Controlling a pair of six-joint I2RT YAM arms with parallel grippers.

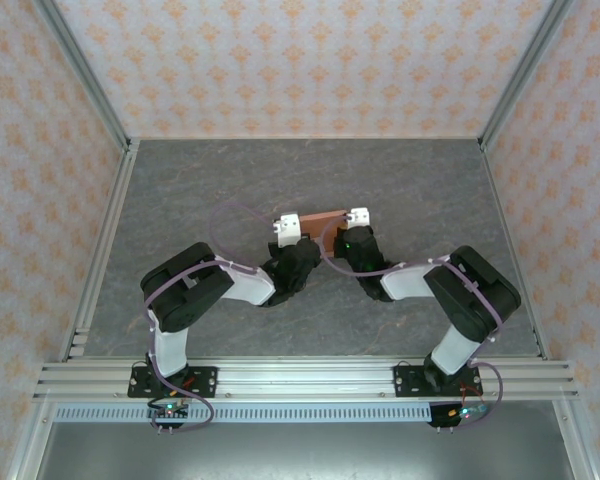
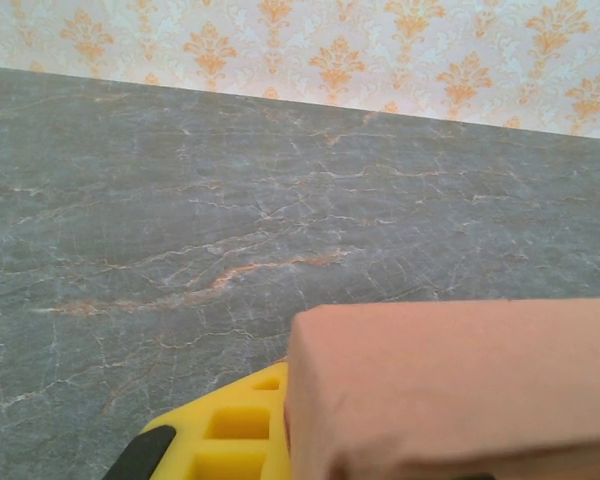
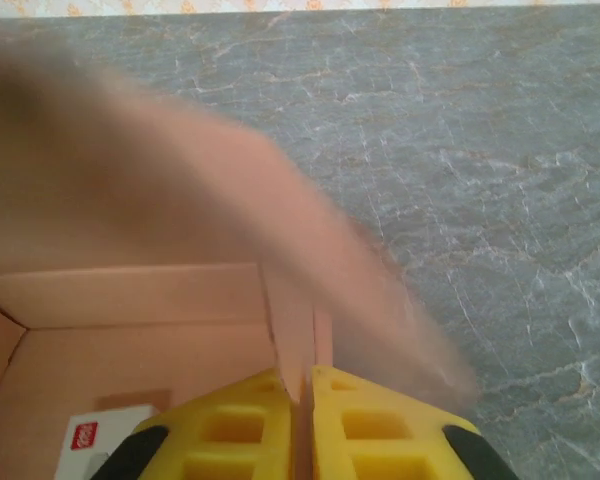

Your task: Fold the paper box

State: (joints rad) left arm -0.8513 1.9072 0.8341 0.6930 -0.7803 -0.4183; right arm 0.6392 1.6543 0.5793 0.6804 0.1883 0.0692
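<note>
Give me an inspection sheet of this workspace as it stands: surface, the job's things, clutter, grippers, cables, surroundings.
Surface: grey marbled table, no damage seen.
Job's things: paper box, partly formed, open, between the two arms.
Clutter: small white tag with a red mark, inside the box.
Grippers: left gripper shut on a box wall; right gripper pinching an upright box wall.
Cables: purple cables run along both arms.
Surroundings: patterned walls, aluminium frame.

The salmon-orange thin cardboard box point(image 1: 321, 217) is at the middle of the grey marbled tabletop point(image 1: 200, 190), between the left gripper point(image 1: 294, 231) and the right gripper point(image 1: 352, 226). A small white tag point(image 3: 92, 437) lies inside it.
</note>
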